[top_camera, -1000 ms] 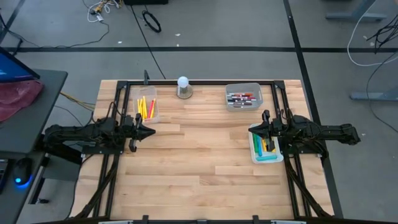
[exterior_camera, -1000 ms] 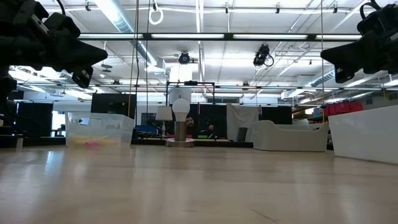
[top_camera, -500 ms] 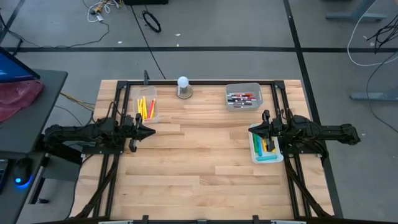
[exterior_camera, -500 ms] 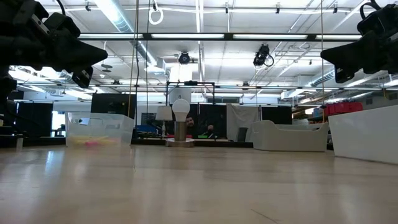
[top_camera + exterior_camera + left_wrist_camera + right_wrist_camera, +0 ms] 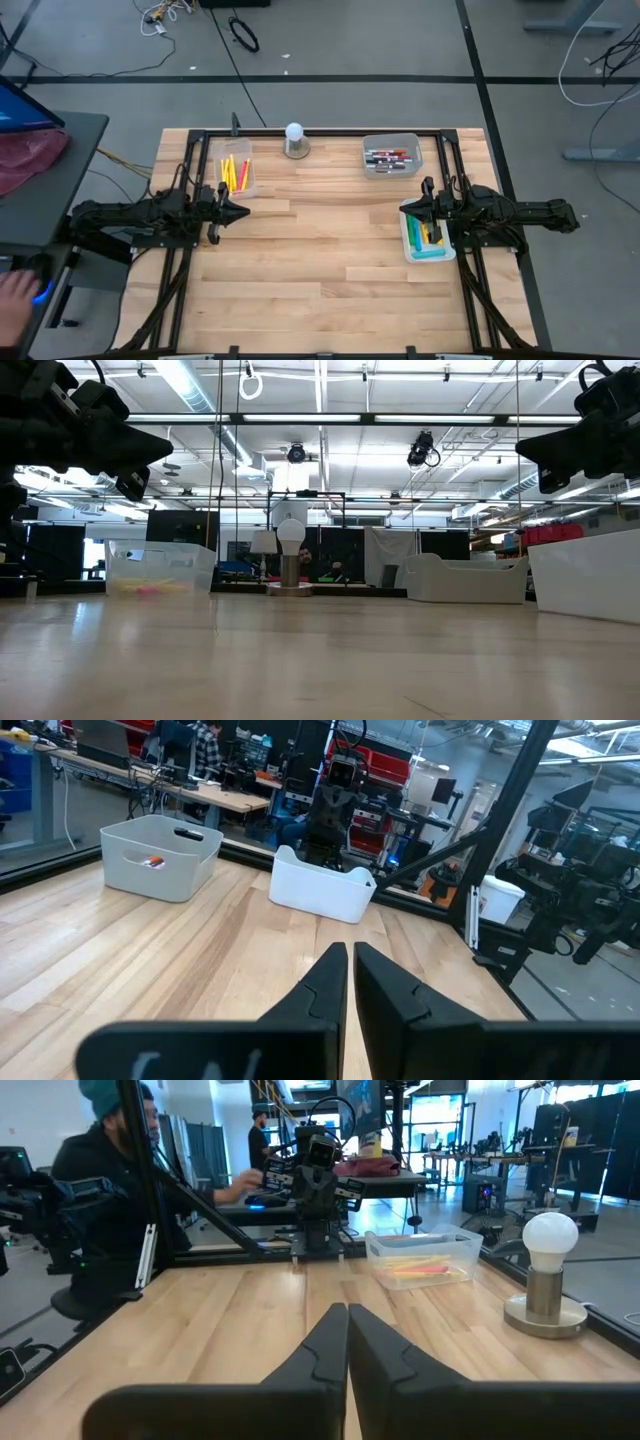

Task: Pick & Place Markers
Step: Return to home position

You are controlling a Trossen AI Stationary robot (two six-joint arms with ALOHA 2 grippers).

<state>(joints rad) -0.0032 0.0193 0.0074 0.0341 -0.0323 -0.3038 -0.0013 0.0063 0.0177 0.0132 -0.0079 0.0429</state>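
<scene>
Markers lie in three bins. Yellow and red ones fill the clear bin (image 5: 236,172) at the far left. Dark, red and white ones lie in the grey bin (image 5: 391,156) at the far right. Teal, green and yellow ones sit in the white bin (image 5: 428,240) under my right arm. My left gripper (image 5: 245,211) hovers level at the left side, shut and holding nothing, its fingers together (image 5: 350,956). Facing it from the right side, my right gripper (image 5: 403,210) is likewise shut with nothing in it (image 5: 347,1312).
A white light bulb in a metal holder (image 5: 294,140) stands at the far edge between the bins. A black frame (image 5: 320,132) runs around the table. A person (image 5: 110,1180) sits beyond the left edge, one hand (image 5: 12,295) at a side desk.
Neither arm has moved. A person's hand has come into view at the side desk left of the table.
</scene>
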